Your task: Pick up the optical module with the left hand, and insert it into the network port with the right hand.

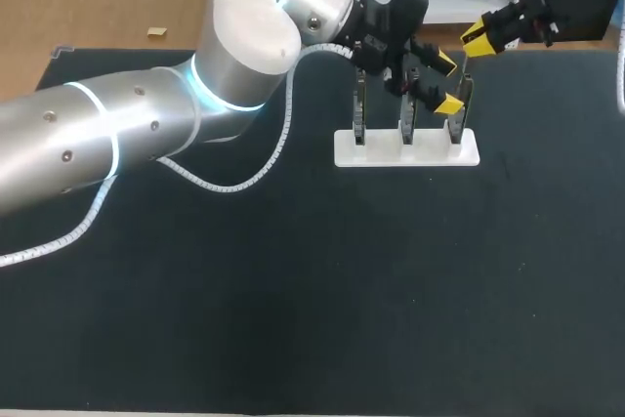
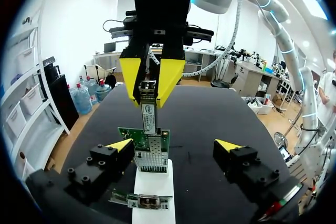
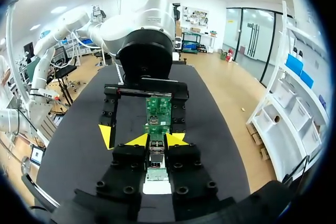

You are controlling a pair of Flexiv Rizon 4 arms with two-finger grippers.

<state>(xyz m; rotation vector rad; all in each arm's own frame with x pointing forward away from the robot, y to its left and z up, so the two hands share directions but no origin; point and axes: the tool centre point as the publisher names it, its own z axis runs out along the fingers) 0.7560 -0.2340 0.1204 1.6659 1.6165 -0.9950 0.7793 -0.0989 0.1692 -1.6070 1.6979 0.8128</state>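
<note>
Your right claw (image 2: 149, 98) is clamped on the module (image 2: 149, 116), its lower end meeting the green card (image 2: 143, 142) on the white stand (image 1: 405, 148). Your left claw (image 2: 175, 145) stands apart, straddling that card. The stand sits at one o'clock near the far edge of the bench (image 1: 293, 319), with open room from four to eight o'clock.

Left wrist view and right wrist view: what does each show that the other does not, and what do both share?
Only the left wrist view shows the long body of the optical module, hanging upright from the right pincer down to the green card. Only the right wrist view shows the card's other face and the right pincer from behind, shut on the module's end. Both show the module, the card upright on the white stand, and both pincers.
</note>
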